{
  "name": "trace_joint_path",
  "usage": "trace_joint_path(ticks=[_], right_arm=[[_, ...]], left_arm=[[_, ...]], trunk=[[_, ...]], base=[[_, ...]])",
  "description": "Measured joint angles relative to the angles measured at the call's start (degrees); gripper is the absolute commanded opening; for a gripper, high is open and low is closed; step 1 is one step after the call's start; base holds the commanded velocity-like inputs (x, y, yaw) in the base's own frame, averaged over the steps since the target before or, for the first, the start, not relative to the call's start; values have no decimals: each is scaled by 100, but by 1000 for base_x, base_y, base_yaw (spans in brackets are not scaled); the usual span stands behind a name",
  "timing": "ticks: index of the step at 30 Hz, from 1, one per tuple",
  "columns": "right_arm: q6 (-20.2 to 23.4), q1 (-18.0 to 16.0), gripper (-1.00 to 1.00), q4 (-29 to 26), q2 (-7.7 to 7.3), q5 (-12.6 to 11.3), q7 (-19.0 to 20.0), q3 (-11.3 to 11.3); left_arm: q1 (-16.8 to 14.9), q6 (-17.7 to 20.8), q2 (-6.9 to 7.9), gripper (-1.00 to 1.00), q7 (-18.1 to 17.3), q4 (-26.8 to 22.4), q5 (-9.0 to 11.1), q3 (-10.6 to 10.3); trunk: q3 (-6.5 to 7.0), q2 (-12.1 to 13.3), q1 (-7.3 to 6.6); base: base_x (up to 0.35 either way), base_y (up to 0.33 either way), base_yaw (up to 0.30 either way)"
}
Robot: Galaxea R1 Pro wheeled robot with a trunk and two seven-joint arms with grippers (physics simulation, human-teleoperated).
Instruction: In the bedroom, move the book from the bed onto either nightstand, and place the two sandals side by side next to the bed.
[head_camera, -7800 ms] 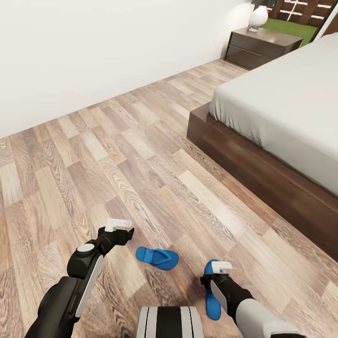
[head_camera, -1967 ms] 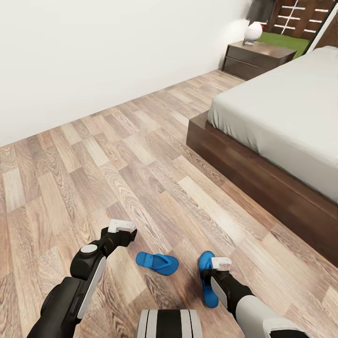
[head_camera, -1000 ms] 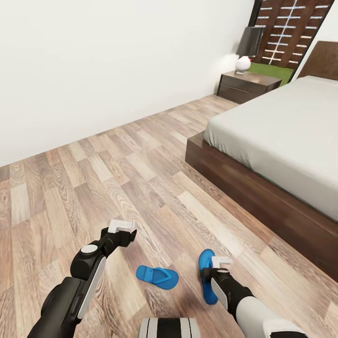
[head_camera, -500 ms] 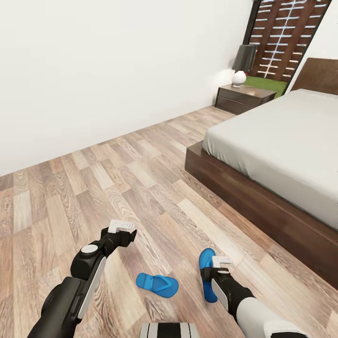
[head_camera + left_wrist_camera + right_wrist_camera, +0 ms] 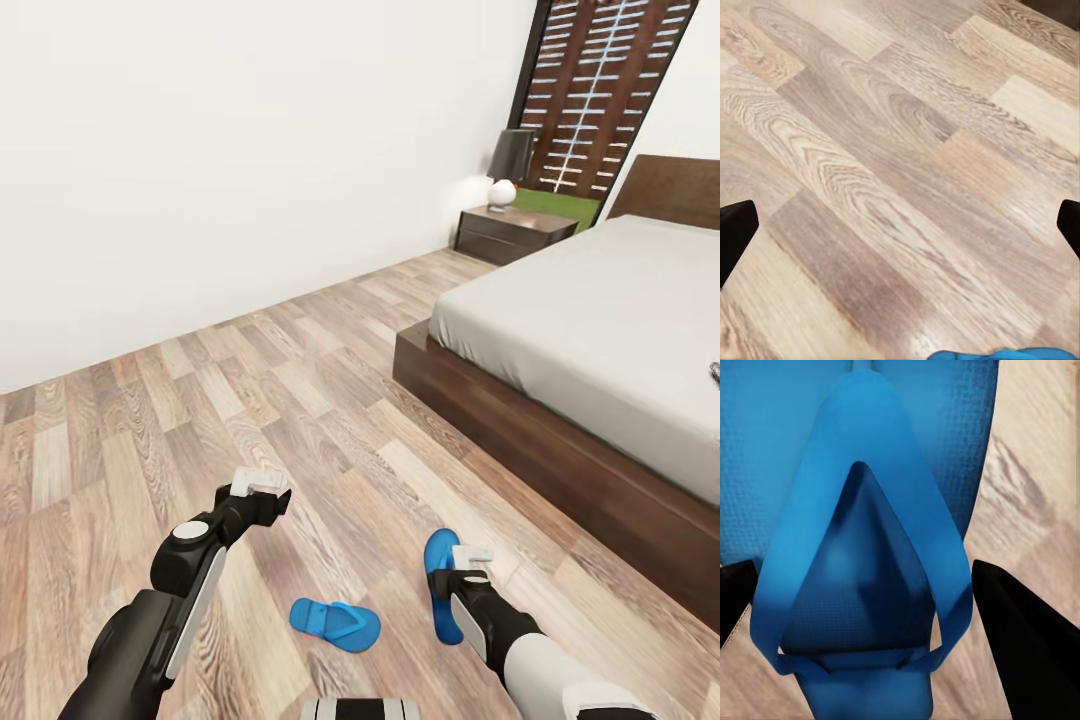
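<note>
right gripper (image 5: 470, 556) low over one sandal (image 5: 440, 585), fingers (image 5: 1031, 649) closed on the strap, holding the sandal. left gripper (image 5: 258, 483) wide open, holding nothing, above the floor (image 5: 300, 400). second sandal (image 5: 335, 624) lay bottom centre; bed (image 5: 600, 340) right; nightstand (image 5: 512, 232) upper right.
</note>
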Motion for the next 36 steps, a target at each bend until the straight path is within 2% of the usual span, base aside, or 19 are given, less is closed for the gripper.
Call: trace_joint_path(ticks=[9,28,29,36], right_arm=[[-2,0,-100,9,-3,4,0,7],[-90,10,-100,12,-7,24,-7,8],[-106,12,-100,12,-7,25,-9,8],[-163,23,-100,-3,-7,28,-27,6]], left_arm=[[0,-4,-6,100,0,38,-7,-4],[-8,-120,-12,100,12,444,-17,-12],[-8,-160,-11,100,11,512,-15,-10],[-13,-1042,-18,100,24,2001,14,13]], trunk=[[200,12,-23],[621,38,-72],[643,39,-75],[798,49,-92]], base=[[0,0,0],[0,0,0],[0,0,0],[0,0,0]])
